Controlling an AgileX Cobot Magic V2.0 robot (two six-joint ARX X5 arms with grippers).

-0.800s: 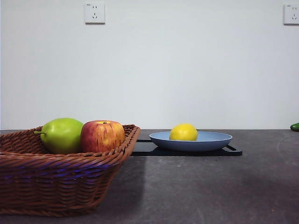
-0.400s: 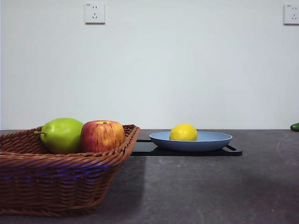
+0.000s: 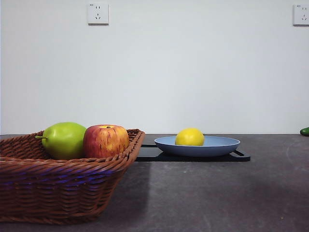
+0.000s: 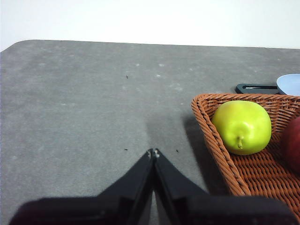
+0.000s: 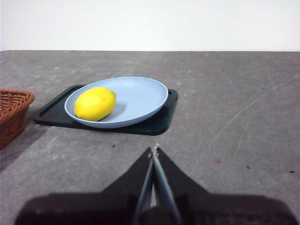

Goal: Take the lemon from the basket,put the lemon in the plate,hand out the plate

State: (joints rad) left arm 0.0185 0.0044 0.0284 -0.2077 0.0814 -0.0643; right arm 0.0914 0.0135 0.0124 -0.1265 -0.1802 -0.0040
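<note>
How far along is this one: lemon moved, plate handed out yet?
Done: the lemon lies in the plate, out of the basket, which holds only the pear and apple. In hand: nothing; the left end effector and right end effector are shut, away from everything. Left: handing out the plate, which sits on the black tray.

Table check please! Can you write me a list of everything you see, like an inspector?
Surface: dark grey table, speckled.
Job's things: lemon lies in the light blue plate; basket sits apart.
Clutter: green pear and apple in the basket; black tray under the plate; a green thing at the table's edge.
Grippers: left tool and right tool shut, holding nothing.
Cables: nothing seen.
Surroundings: white wall, two sockets.
</note>
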